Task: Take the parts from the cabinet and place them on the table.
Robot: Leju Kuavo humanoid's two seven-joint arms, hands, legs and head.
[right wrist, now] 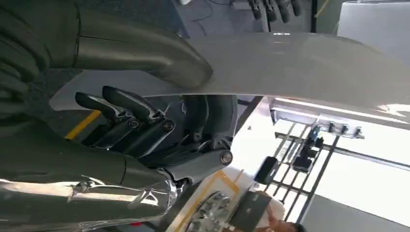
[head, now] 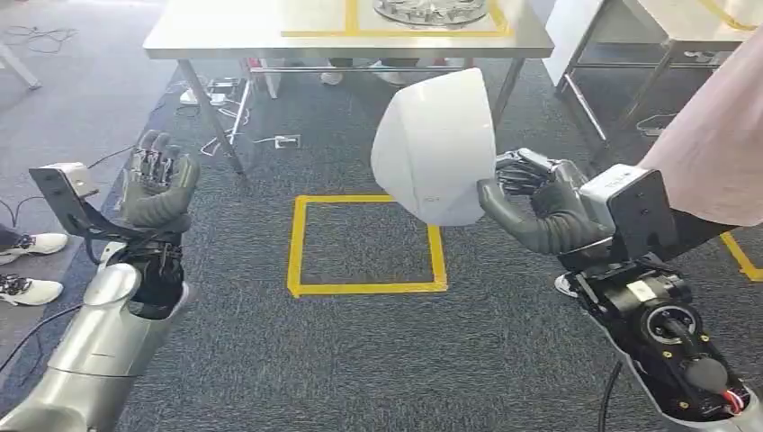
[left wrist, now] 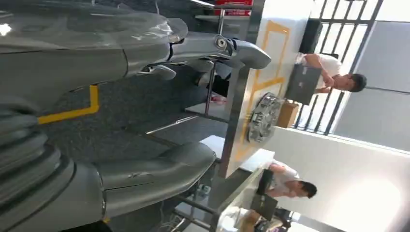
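Holding: white shell part [head: 436, 144], gripped at its lower edge by right hand [head: 531, 202], thumb on the near face, dark fingers [head: 517, 171] behind it. Confirmed in the right wrist view: thumb [right wrist: 145, 50] pressed on one side of the pale panel [right wrist: 300, 63], fingers [right wrist: 130, 113] curled against the other.

Position of part: raised above the dark carpet, over the far right corner of the yellow tape square [head: 364, 243], well short of the steel table [head: 270, 36]. Long axis roughly upright, leaning slightly; broad face turned toward the camera.

Left hand [head: 157, 184]: raised, palm up, fingers loosely curled and apart, holding nothing. Well apart from the part, across the tape square.

Table: straight ahead of the part, beyond it; yellow-taped rectangle [head: 360, 31] on top, round metal piece [head: 430, 11] already lying inside it. Judged placement spot: bare tabletop beside that piece.

Key relation: part sits on the right hand's side, between hand and table; right arm far nearer, left not needed. Judged next: carry forward and up to table height.

Nearby: pink sleeve [head: 720, 135] at right edge; shoes [head: 31, 243] at left edge.
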